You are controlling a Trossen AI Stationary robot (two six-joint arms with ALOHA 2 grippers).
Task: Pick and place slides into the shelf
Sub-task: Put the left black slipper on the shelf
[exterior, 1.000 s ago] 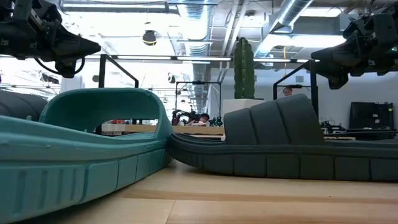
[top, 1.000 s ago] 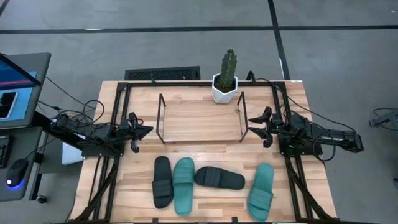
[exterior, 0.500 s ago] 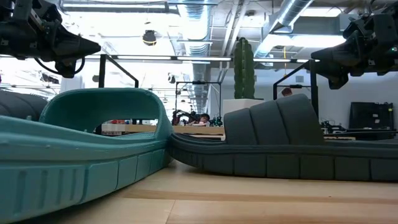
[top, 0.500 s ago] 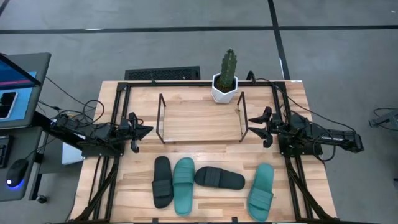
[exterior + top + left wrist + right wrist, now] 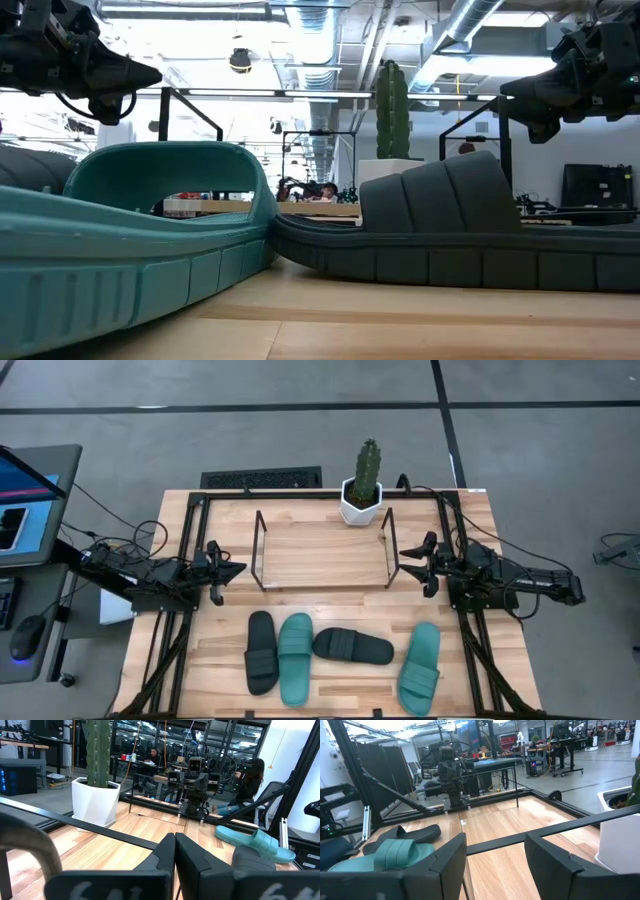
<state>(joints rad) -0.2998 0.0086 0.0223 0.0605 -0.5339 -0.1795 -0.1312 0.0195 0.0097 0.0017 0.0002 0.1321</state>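
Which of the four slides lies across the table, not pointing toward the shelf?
The black slide in the middle of the row. It lies sideways, while the other black slide and both teal slides point roughly toward the shelf.

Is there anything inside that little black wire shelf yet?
No. From above, the shelf holds only bare wood. All four slides lie in front of it: black, teal, black, teal. A potted cactus stands just behind it.

No readable text, label, brand, number or sign on the slides, shelf or cactus pot.
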